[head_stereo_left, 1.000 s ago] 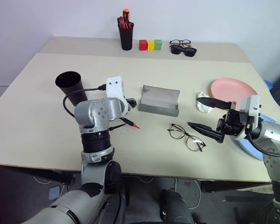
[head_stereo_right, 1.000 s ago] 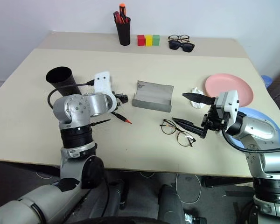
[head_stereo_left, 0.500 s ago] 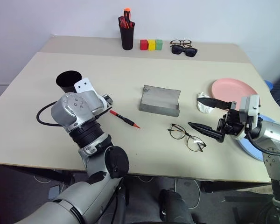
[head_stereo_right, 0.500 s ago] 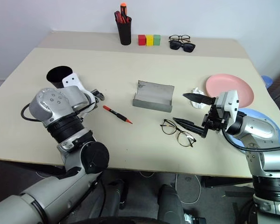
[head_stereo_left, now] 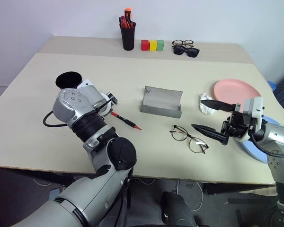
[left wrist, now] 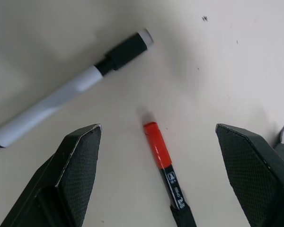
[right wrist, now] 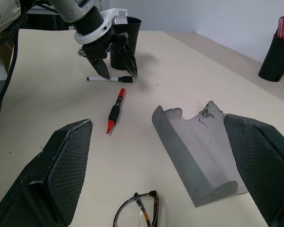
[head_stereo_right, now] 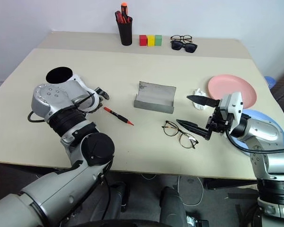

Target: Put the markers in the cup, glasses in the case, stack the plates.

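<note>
red marker [head_stereo_left: 125,120], grey case [head_stereo_left: 161,101], pink plate [head_stereo_left: 236,90]

- The light blue plate [head_stereo_right: 277,137] lies largely hidden beneath the right arm.
- The white marker [left wrist: 66,93] runs off the left wrist view's edge at its tail.
- The glasses [right wrist: 137,210] are cut off at the right wrist view's bottom edge.
- A crumpled white object [head_stereo_left: 207,107] beside the pink plate [head_stereo_left: 236,91] is too small to identify.
</note>
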Robot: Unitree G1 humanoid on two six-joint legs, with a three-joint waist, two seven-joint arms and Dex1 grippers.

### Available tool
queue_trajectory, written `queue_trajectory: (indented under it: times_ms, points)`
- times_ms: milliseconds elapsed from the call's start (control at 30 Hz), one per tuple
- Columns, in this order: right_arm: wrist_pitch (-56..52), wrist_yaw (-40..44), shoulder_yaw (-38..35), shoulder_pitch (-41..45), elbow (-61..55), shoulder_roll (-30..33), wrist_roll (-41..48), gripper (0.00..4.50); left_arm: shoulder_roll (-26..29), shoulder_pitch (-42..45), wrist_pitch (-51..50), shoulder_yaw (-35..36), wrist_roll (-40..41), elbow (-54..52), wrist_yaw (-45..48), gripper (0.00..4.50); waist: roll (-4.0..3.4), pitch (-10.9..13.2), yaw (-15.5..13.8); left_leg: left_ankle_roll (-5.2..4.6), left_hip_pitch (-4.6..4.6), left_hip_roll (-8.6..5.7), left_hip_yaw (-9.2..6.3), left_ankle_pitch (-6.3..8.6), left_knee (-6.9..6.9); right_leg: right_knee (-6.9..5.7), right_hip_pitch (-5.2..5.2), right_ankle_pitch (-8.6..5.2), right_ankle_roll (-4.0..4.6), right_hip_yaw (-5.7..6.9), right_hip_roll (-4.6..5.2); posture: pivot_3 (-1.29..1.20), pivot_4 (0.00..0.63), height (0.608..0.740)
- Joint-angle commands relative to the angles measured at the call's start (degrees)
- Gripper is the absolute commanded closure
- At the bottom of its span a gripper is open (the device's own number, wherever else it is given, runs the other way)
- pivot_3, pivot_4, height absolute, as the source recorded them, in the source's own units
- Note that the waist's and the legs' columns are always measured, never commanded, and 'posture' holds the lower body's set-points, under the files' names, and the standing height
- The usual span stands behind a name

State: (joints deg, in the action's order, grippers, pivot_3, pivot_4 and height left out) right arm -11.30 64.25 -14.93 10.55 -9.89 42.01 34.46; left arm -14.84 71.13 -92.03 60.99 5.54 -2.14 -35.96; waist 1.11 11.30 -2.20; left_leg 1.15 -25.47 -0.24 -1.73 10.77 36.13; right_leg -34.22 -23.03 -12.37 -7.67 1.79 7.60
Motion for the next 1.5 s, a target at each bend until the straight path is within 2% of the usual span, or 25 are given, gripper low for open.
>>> queue_trajectory:
  times_ms: [33,100,167,233,300,333,400,433,533,667,767,1067,1367,1467,1500]
  points:
    - [0.70,-0.67,-2.25,-0.30,-2.21,0.89,0.49,0.00,-9.65,-2.34,-0.47,-11.23,2.60,1.02,4.85,0.55,0.02,0.01,-0.08,0.00,-0.01,0.00,0.00,0.00,0.00,-0.01,0.00,0.00,0.00,0.00,0.00,0.00,0.150,0.740]
    - [0.60,-1.07,-2.30,-0.60,-2.71,0.82,0.52,0.00,-1.85,-9.10,-0.12,-27.70,6.18,-0.54,13.06,0.55,0.02,0.01,-0.19,0.04,-0.07,0.00,0.00,-0.02,0.00,0.01,-0.02,0.01,0.00,0.00,0.00,0.00,0.150,0.740]
    - [0.58,-1.39,-2.46,-0.80,-2.93,0.79,0.51,0.00,9.00,-15.82,2.28,-44.12,10.35,-4.79,23.54,0.55,-0.26,-0.17,0.09,0.11,-0.03,-0.02,0.07,-0.02,-0.01,0.06,0.03,0.01,0.00,-0.05,0.04,0.00,0.150,0.740]
    - [0.61,-1.57,-2.60,-0.96,-3.07,0.75,0.48,0.00,18.35,-20.35,5.77,-54.62,12.58,-8.42,31.63,0.55,-0.33,-0.20,0.99,0.26,0.19,0.01,0.18,0.09,-0.07,0.00,0.09,-0.02,0.00,-0.19,0.03,0.00,0.150,0.740]
    - [0.62,-1.80,-2.53,-0.79,-3.05,0.61,0.38,0.00,29.18,-23.81,9.28,-60.67,16.19,-11.77,42.45,0.55,-0.29,-0.10,2.20,0.35,0.07,0.09,0.11,0.02,-0.10,-0.33,-0.30,-0.01,0.02,-0.20,-0.06,0.00,0.150,0.740]
    - [0.65,-1.94,-2.37,-0.58,-2.97,0.51,0.28,0.00,38.01,-25.15,13.95,-66.87,15.56,-12.85,49.61,0.55,-0.29,-0.07,2.64,0.40,0.08,0.13,0.09,-0.02,-0.10,-0.63,-0.45,-0.06,0.12,-0.28,-0.12,0.00,0.150,0.740]
    - [0.69,-2.17,-1.94,0.00,-2.66,0.35,0.09,0.00,52.23,-25.91,22.92,-77.38,12.29,-12.07,61.46,0.55,-0.35,-0.08,3.06,0.54,0.12,0.20,0.01,-0.11,-0.11,-0.97,-0.59,-0.19,0.35,-0.29,-0.21,0.00,0.150,0.740]
    - [0.72,-2.23,-1.78,0.23,-2.53,0.29,0.02,0.00,56.99,-25.83,26.67,-81.04,10.87,-11.25,65.72,0.55,-0.41,-0.12,3.08,0.55,0.19,0.25,-0.02,-0.11,-0.12,-0.95,-0.56,-0.20,0.52,-0.32,-0.28,0.00,0.150,0.740]
    - [0.84,-2.36,-1.06,1.19,-2.03,-0.07,-0.33,0.00,65.55,-23.22,40.58,-88.82,3.97,-4.81,76.90,0.55,-0.54,-0.20,2.62,0.61,0.24,0.26,0.03,-0.07,-0.10,-0.82,-0.45,-0.26,0.64,-0.33,-0.25,0.00,0.150,0.740]
    - [0.85,-2.50,-0.38,2.16,-1.64,-0.45,-0.68,0.00,68.63,-19.12,52.15,-93.56,-1.40,2.97,89.67,0.55,-0.44,-0.14,1.44,0.55,0.01,0.26,0.06,-0.10,-0.04,-0.58,-0.49,-0.25,0.65,-0.28,-0.19,0.00,0.150,0.740]
    - [0.94,-2.81,0.10,2.57,-1.54,-0.69,-0.86,0.00,67.72,-15.95,63.35,-96.27,-6.25,11.01,97.21,0.55,-0.44,-0.14,1.21,0.50,-0.14,0.25,0.07,-0.08,-0.11,-0.41,-0.53,-0.24,0.63,-0.24,-0.20,0.00,0.150,0.740]
    - [0.70,-4.15,-0.23,1.49,-2.94,-0.82,-0.67,0.00,58.38,-6.73,86.56,-98.04,-15.89,33.14,110.05,0.55,-0.41,-0.12,1.40,0.44,-0.17,0.26,0.09,-0.07,0.02,-0.48,-0.51,-0.23,0.59,-0.20,-0.21,0.00,0.150,0.740]
    - [-0.12,-6.17,-1.64,-1.54,-6.48,-0.49,0.14,0.00,48.04,0.90,100.99,-98.88,-24.92,55.41,112.80,0.55,-0.36,-0.09,1.39,0.39,-0.16,0.25,0.08,-0.06,0.09,-0.75,-0.56,-0.29,0.48,-0.20,-0.20,0.00,0.150,0.740]
    - [-0.38,-6.69,-2.38,-2.87,-7.46,-0.33,0.37,0.00,46.07,2.13,104.69,-99.08,-27.06,59.81,114.84,1.39,-0.34,-0.08,1.45,0.39,-0.11,0.26,0.07,-0.06,0.09,-0.79,-0.55,-0.30,0.48,-0.21,-0.20,0.00,0.150,0.740]
    - [-0.41,-6.87,-2.60,-3.35,-7.82,-0.32,0.40,0.00,45.54,2.42,105.73,-99.08,-27.65,60.89,115.48,1.85,-0.34,-0.08,1.43,0.39,-0.11,0.26,0.07,-0.06,0.09,-0.79,-0.55,-0.30,0.48,-0.21,-0.20,0.00,0.150,0.740]
